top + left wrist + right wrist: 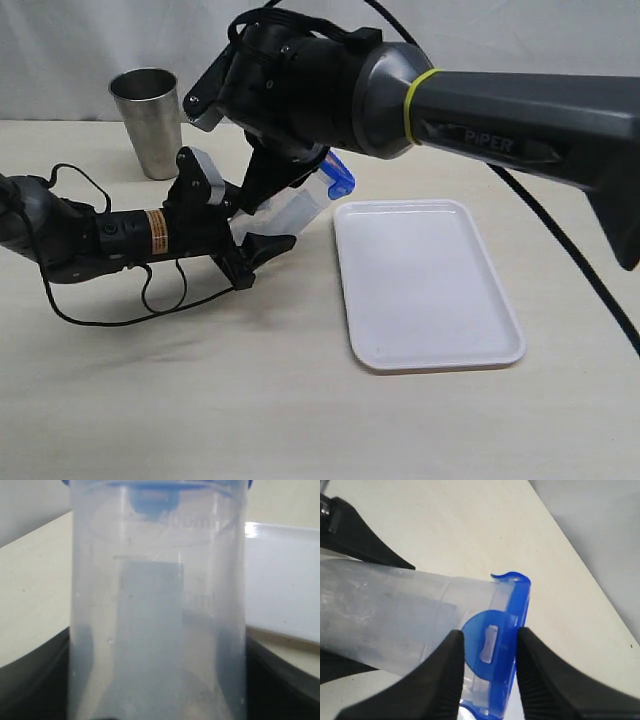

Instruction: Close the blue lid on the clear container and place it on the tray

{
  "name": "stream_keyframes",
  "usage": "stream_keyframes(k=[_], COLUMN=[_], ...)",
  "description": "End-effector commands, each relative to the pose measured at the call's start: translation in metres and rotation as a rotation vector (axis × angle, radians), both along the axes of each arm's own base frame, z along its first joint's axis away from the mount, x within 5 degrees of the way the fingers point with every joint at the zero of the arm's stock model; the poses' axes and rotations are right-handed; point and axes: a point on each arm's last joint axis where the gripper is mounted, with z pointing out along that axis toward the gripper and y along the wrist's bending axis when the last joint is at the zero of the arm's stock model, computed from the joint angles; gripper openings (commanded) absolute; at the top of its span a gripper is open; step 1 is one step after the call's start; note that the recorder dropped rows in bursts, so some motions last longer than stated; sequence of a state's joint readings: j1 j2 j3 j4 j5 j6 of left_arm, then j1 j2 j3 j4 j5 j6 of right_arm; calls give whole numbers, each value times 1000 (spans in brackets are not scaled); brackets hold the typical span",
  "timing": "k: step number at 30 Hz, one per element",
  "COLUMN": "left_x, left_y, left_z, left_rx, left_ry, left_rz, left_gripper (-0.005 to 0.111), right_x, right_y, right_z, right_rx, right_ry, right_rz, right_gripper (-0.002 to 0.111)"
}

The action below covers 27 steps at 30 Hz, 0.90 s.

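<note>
Nearest to me on the table point(250, 420) is the tray point(430, 340), flat, white, rounded corners, low rim, lying bare.

Just left of it the left gripper point(157, 670) has its fingers clamped round the lower part of the clear container point(295, 208). The container is off the table and tilted, mouth end up and pointing toward the tray's far left corner. It's a tall, narrow see-through tumbler with cloudy walls.

The blue lid point(340, 180) sits on the mouth, bright blue, one flap sticking out. The right gripper point(490, 635) reaches across the middle and has its two fingers still open, one on either side of the lid's edge.

Farthest back, a grey steel cup point(148, 120) stands upright, well apart from everything else.

View differences:
- Exterior shows the tilt and the tray position, but the big right arm hides its own fingertips.
- Right wrist view shows the still open fingers by the flap clearly.
- Left wrist view looks straight through the container: faint printed volume marks, a pale rectangular label on the wall, the blue rim at the far end and the tray edge beyond.
</note>
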<state>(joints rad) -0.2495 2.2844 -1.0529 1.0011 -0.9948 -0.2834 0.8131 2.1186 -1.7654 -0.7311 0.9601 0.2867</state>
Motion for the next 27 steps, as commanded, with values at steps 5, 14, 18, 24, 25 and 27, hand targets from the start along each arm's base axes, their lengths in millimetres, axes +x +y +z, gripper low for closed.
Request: stream_keyframes(k=[5, 14, 18, 24, 25, 27], left_x=[-7, -8, -9, -12, -13, -13], left_y=[-6, -6, -7, -10, -9, -10], left_z=[6, 6, 6, 10, 11, 12], left_rx=[-23, -22, -25, -72, -79, -89], left_ry=[-49, -50, -54, -74, -77, -80], left_rz=[-93, -95, -117, -158, -163, -167], left_gripper=[0, 0, 0, 0, 0, 0], right_x=[-19, -40, -40, -17, -12, -2], right_y=[9, -10, -27, -82, -93, -115], right_z=[12, 92, 109, 98, 90, 77], right_rx=[188, 329, 351, 384, 398, 410], right_ry=[119, 10, -24, 15, 31, 44], right_rz=[80, 120, 97, -59, -91, -153], right_gripper=[29, 29, 28, 4, 4, 4])
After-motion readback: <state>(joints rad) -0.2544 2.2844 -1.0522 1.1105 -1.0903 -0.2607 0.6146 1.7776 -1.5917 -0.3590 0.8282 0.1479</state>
